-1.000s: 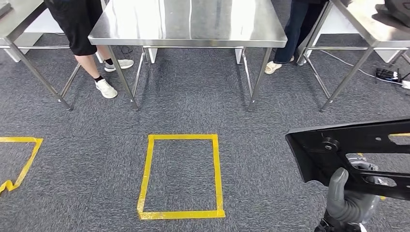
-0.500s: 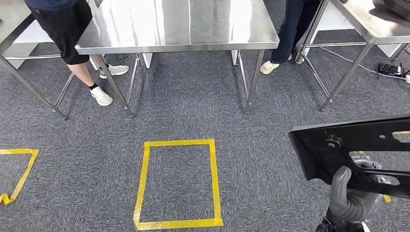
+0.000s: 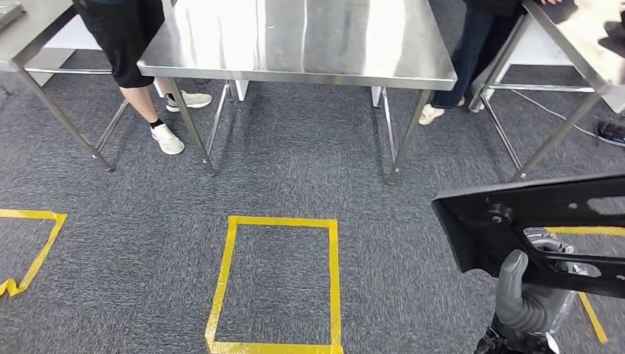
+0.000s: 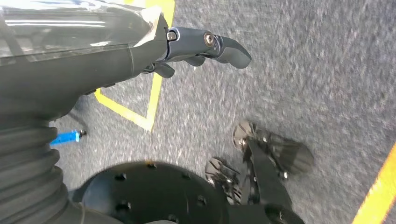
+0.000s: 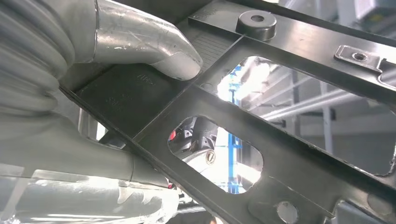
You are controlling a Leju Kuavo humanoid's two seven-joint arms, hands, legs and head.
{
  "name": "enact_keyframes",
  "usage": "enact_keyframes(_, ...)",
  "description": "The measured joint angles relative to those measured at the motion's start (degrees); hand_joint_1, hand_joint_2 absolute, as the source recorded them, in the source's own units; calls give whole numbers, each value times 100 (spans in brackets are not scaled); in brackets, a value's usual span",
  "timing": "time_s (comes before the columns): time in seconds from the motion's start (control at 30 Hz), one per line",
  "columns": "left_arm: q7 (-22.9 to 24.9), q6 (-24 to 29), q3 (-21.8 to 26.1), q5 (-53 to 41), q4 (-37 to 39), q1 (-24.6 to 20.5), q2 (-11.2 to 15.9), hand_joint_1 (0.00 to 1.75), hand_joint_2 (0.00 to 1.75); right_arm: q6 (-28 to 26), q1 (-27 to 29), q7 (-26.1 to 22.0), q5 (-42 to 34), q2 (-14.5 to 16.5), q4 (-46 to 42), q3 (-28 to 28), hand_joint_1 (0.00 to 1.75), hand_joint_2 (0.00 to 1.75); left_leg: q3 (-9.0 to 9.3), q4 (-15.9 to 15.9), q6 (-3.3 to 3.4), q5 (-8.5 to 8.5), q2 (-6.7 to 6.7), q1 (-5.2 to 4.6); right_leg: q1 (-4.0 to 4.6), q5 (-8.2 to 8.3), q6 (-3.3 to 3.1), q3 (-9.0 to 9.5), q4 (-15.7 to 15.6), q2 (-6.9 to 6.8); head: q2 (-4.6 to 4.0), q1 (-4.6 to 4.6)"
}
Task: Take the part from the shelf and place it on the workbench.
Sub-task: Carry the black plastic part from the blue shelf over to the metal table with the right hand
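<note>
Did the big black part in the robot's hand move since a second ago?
Cannot tell. The black part sits at the same spot in the head view, gripped by the right hand, while the yellow tape square and steel table shifted, so the camera moved.

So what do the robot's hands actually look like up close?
Each hand has a grey ribbed cover at the wrist. The right hand has a thick, smooth grey thumb. The left hand has dark fingers with small round pins, behind a glossy dark shell.
</note>
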Motion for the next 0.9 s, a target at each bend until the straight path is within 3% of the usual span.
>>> enact_keyframes(0.07, -1, 7, -2, -13, 1, 3, -8, 0, 175, -17, 6, -5, 20, -22, 10, 0, 175, 175, 6, 2, 2, -15, -126, 5, -28, -88, 59, -375, 534, 23, 0, 2)
enact_keyframes(0.1, -1, 8, -3, -16, 1, 5, -9, 0, 175, -23, 6, -8, 27, -31, 14, 0, 175, 175, 17, 3, -5, -24, -193, 12, -44, 11, 120, -419, 489, 28, 0, 2)
enact_keyframes(0.17, 3, -5, -7, -34, 2, 6, -6, 0, 175, -30, 6, -12, 29, -52, 15, 0, 175, 175, 53, 6, -37, -48, -333, 30, -84, 428, 260, -171, -256, 108, 0, 7)
enact_keyframes(0.2, 8, -13, -9, -45, 2, 6, -2, 0, 175, -31, 7, -14, 29, -61, 15, -1, 175, 175, 67, 14, -64, -64, -398, 26, -92, 617, 285, -16, -657, 177, 0, 16)
enact_keyframes(0.27, 21, -24, -11, -62, 2, 8, 9, 0, 175, -31, 9, -19, 28, -72, 15, -1, 175, 175, 65, 23, -121, -85, -488, 15, -90, 806, 211, 165, -1081, 264, 0, 32)
enact_keyframes(0.33, 36, -26, -13, -64, 2, 19, 19, 0, 175, -31, 7, -21, 28, -78, 15, -1, 175, 175, 50, 8, -179, -84, -540, 20, -73, 830, 78, 192, -1104, 214, 0, 38)
enact_keyframes(0.4, 48, -25, -13, -66, 2, 29, 36, 0, 175, -31, 4, -23, 26, -81, 15, 1, 175, 175, 8, 105, -235, -162, -439, 28, -100, 849, -21, 214, -1133, 147, 0, 26)
enact_keyframes(0.47, 49, -28, -13, -66, 2, 26, 50, 0, 175, -31, 8, -27, 27, -82, 14, 2, 175, 175, -229, 615, -287, -472, -197, 37, -129, 850, -108, 233, -1153, 74, 0, -7)
enact_keyframes(0.53, 43, -56, -13, -65, 2, 24, 58, 0, 175, -38, 16, -30, 37, -83, 14, -1, 175, 175, -615, 1372, -333, -823, -55, 59, -123, 840, -144, 232, -1152, 11, 0, -30)
enact_keyframes(0.57, 38, -73, -13, -64, 2, 26, 65, 0, 175, -45, 20, -30, 43, -83, 14, -1, 175, 175, -739, 1602, -349, -879, -35, 72, -121, 838, -145, 231, -1151, -17, 0, -32)
enact_keyframes(0.6, 35, -87, -13, -63, 2, 29, 71, 0, 175, -54, 23, -30, 45, -83, 15, -1, 175, 175, -753, 1616, -356, -819, -21, 84, -121, 837, -143, 233, -1150, -37, 0, -36)
enact_keyframes(0.63, 33, -93, -13, -61, 2, 32, 79, 0, 175, -61, 28, -30, 46, -82, 15, -1, 175, 175, -644, 1398, -357, -661, -10, 96, -125, 834, -140, 237, -1149, -50, 0, -38)
enact_keyframes(0.7, 32, -94, -13, -57, 2, 30, 89, 0, 175, -70, 37, -30, 46, -82, 15, 0, 175, 175, -222, 603, -342, -303, 33, 102, -115, 817, -110, 252, -1142, -59, 0, -45)
enact_keyframes(0.77, 33, -87, -13, -56, 2, 25, 92, 0, 175, -78, 46, -30, 48, -82, 14, 1, 175, 175, 48, 100, -300, -163, 59, 79, -80, 796, -50, 262, -1141, -62, 0, -43)
enact_keyframes(0.9, 45, -75, -13, -46, 2, 27, 92, 0, 175, -85, 69, -30, 62, -82, 9, 4, 175, 175, 110, -6, -141, -135, 25, 52, -81, 747, 80, 253, -1101, -59, 0, -31)
